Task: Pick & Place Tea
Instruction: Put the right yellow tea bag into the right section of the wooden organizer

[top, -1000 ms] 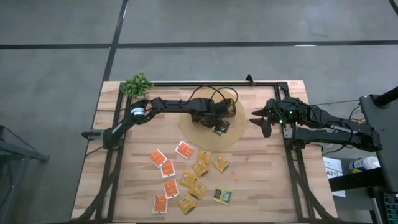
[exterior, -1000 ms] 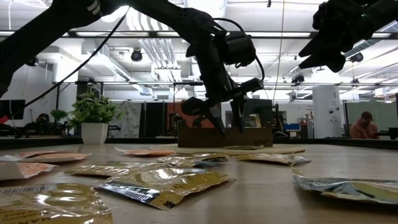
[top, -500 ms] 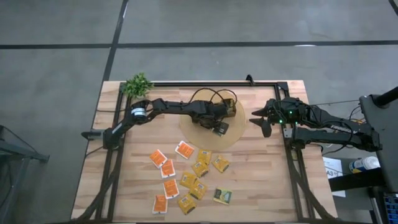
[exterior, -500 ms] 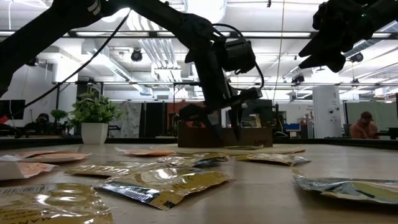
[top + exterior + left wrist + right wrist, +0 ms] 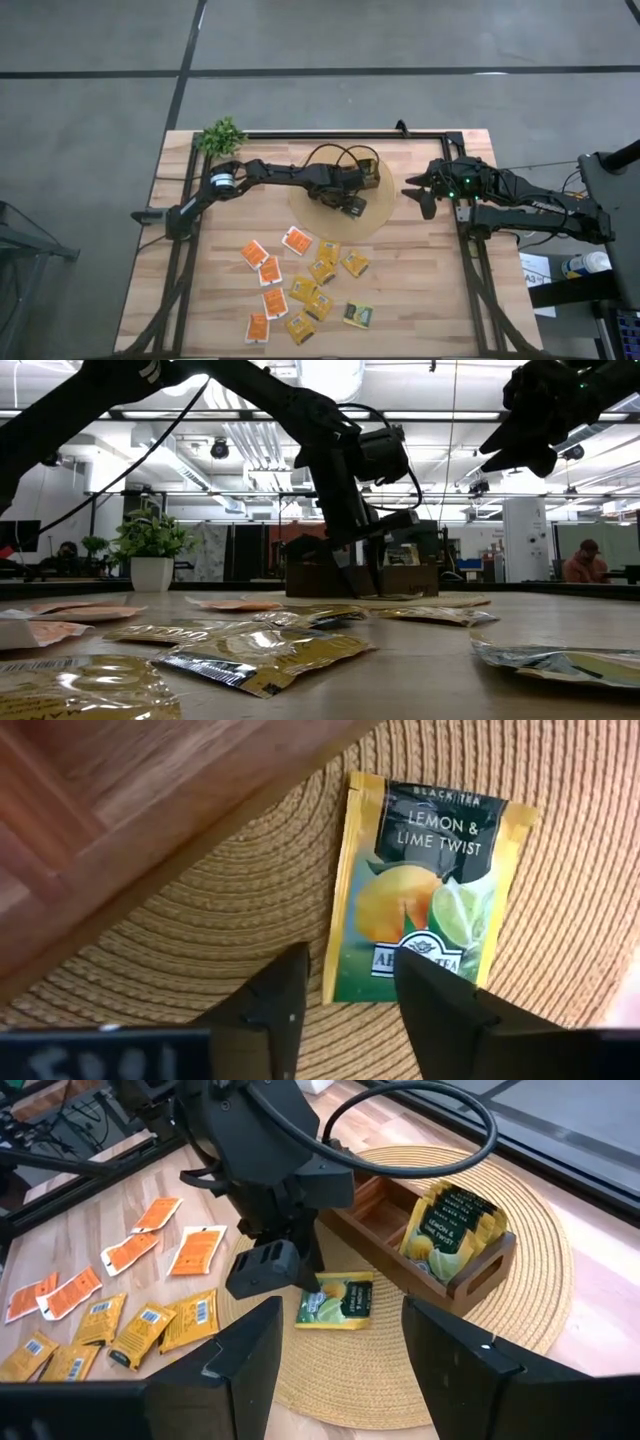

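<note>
A green and yellow tea sachet with a dark label reading "Lemon & Lime Twist" lies flat on a round woven straw mat, its face showing a picture of a lemon and a lime. The left hand hangs over the sachet's lower edge with its two dark fingers spread apart, one at the sachet's corner and the other over its lower part; whether they touch it cannot be told. Beside the sachet, the brown wall of a wooden box runs slantwise across the mat, close to the sachet's upper corner.
</note>
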Available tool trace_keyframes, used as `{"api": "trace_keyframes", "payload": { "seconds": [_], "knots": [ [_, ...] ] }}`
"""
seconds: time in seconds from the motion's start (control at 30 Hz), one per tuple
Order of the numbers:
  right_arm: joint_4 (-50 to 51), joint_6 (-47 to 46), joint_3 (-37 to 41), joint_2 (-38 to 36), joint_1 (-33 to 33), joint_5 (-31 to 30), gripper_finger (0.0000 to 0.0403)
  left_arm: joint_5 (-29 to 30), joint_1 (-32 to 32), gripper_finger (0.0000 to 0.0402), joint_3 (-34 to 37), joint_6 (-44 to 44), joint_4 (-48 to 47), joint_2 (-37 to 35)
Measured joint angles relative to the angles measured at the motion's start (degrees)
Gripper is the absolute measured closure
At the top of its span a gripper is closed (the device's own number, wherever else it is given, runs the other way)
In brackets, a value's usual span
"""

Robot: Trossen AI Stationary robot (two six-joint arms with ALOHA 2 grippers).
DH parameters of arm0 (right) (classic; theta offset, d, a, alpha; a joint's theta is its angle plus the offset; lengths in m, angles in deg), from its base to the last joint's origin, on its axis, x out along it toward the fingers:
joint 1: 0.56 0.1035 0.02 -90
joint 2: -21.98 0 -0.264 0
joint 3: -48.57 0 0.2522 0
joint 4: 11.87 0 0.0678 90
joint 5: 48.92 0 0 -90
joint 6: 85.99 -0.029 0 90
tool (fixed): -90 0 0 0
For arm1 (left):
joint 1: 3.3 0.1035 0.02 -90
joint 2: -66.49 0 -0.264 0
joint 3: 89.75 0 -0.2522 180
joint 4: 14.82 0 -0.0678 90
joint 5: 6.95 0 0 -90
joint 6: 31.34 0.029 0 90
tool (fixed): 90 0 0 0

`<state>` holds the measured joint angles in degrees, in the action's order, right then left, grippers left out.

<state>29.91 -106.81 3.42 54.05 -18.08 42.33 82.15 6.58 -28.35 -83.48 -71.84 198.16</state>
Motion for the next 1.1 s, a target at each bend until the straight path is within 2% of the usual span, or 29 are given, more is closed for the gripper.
{"api": "trace_keyframes", "payload": {
  "seconds": [0.1,0.2,0.27,0.67,0.9,1.1],
  "knots": [
    [0.2,0.0,0.0,0.0,0.0,0.0,0.02,-1.2,-0.1,0.03,0.1,0.0,-0.3,0.1],
    [0.2,0.0,0.0,0.0,0.0,-1.3,0.02,-2.9,-0.2,0.037,0.1,1.0,-0.5,0.2],
    [0.2,0.3,0.0,0.0,0.0,-1.6,0.02,-3.1,-0.2,0.0391,0.1,1.1,-0.7,0.2],
    [0.1,0.9,0.0,0.0,0.0,-1.6,0.02,-3.7,-0.3,0.0401,0.4,0.8,1.5,-1.7],
    [0.1,0.9,0.0,0.0,0.0,-1.6,0.02,-7.0,-0.4,0.0401,-2.4,0.6,2.6,-1.9],
    [0.6,0.9,0.0,0.0,0.0,-1.6,0.02,-7.2,-0.3,0.0401,-3.5,0.9,2.8,-2.1]
  ]
}}
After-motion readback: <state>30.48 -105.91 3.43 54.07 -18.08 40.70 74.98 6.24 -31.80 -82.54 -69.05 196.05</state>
